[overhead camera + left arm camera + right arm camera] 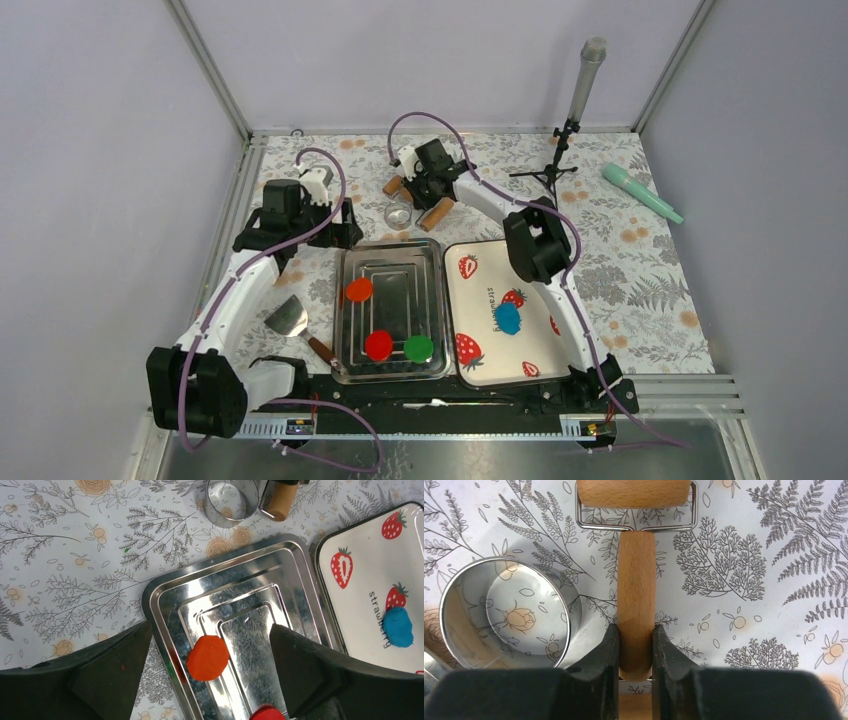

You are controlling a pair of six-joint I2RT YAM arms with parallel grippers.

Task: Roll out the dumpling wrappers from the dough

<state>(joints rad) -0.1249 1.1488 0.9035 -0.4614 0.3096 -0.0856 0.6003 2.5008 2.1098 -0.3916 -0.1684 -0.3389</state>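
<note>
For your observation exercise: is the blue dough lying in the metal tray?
No, the dough lies on the strawberry-print tray beside the metal tray.

Left arm bent, wrist down, jaws wide apart. Right arm stretched forward, jaws clamped on rolling pin.

White-and-black arms; purple cables

Overhead wide; both wrists close, downward, sharing cutter.
</note>
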